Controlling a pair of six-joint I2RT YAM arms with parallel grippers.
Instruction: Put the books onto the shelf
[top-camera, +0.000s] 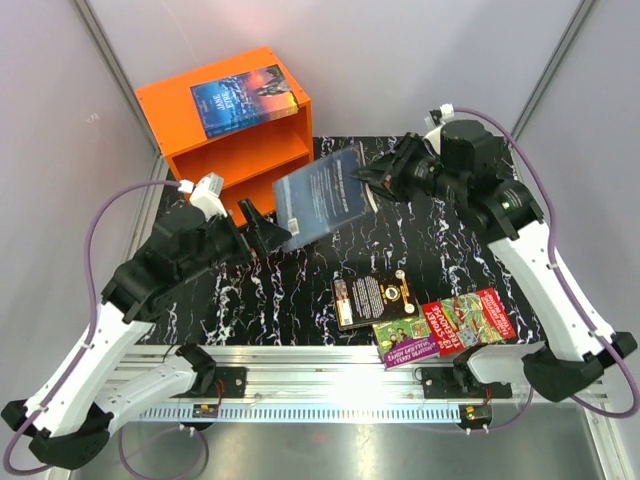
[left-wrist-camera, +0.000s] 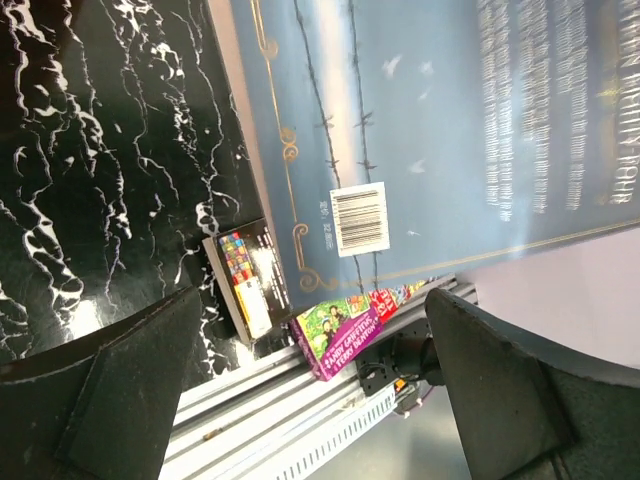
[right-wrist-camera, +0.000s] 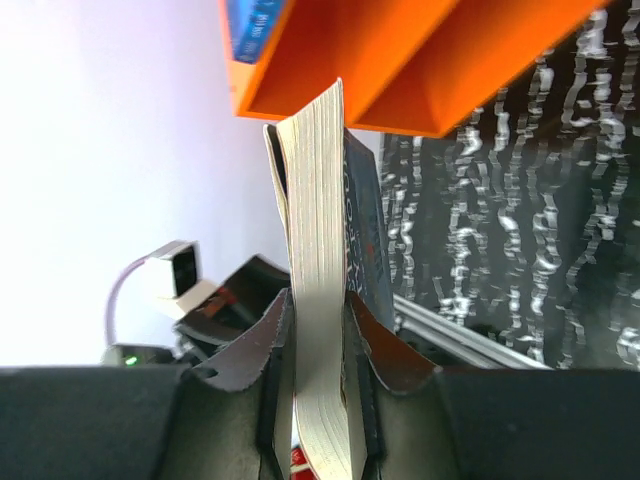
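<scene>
Right claw (right-wrist-camera: 320, 335) clamps blue book (top-camera: 322, 195); left claw (top-camera: 265, 225) gapes; front cover apparently hidden.

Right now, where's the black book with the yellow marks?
In the top view the black book lies flat on the table near its front edge, right of centre, next to the green-purple book, with the red book further right.

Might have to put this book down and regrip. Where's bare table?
Bare table left of the black book, toward the left arm, and between it and the right arm. The right hand grips the held book above the middle. Crowded: near-right edge, where it bunches with the green-purple book and red book. The shelf fills the far-left corner.
</scene>
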